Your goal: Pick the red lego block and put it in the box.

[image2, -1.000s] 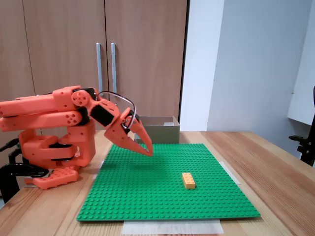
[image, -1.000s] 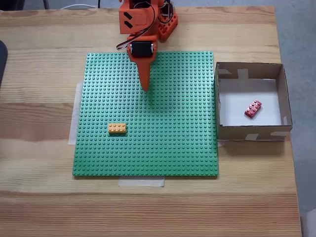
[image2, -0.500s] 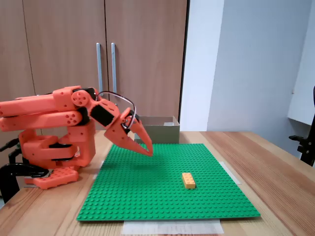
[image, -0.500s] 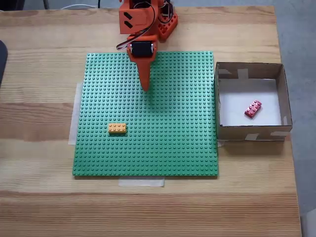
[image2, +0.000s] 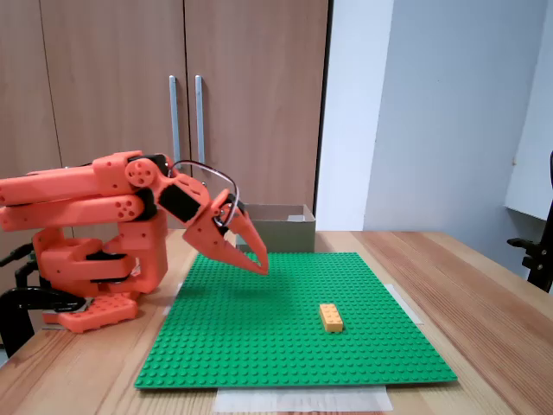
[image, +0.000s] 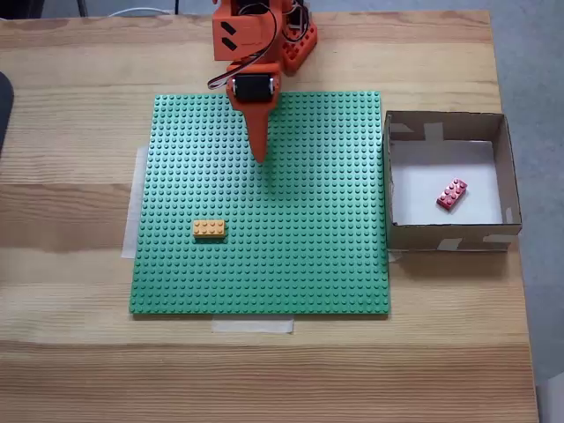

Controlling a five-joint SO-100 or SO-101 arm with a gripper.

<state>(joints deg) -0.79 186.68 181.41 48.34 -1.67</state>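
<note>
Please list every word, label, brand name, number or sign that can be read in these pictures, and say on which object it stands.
None: no readable text in both fixed views.
The box carries plain tape patches, no print.
The red lego block and the yellow-orange brick show studs; any stud lettering is too small to read.
The gripper, the green baseplate and the cabinet doors bear no marks.
</note>
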